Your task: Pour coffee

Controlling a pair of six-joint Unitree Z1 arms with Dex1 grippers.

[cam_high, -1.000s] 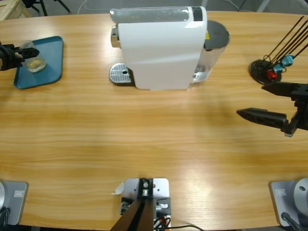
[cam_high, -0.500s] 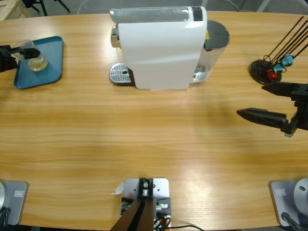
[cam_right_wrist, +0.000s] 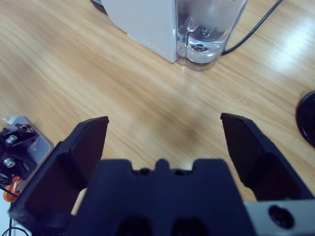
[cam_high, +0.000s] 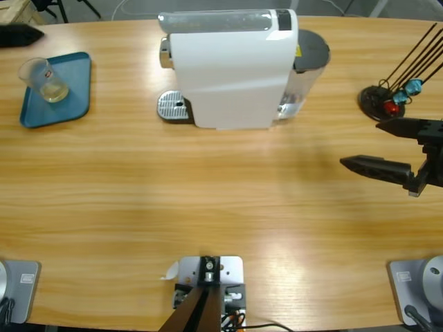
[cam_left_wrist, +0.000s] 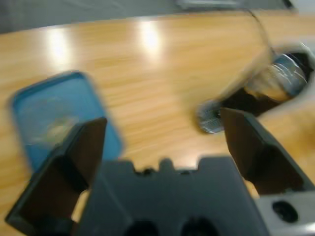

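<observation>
The small clear glass cup is standing upright on the blue plastic tray at the far left of the wooden bench, and it is well apart from the large white coffee machine. The left gripper is hanging above the tray with its jaws spread wide and holding nothing, the cup not being between them. The right gripper is hovering over bare bench near the machine's clear water tank, its jaws also spread and empty.
</observation>
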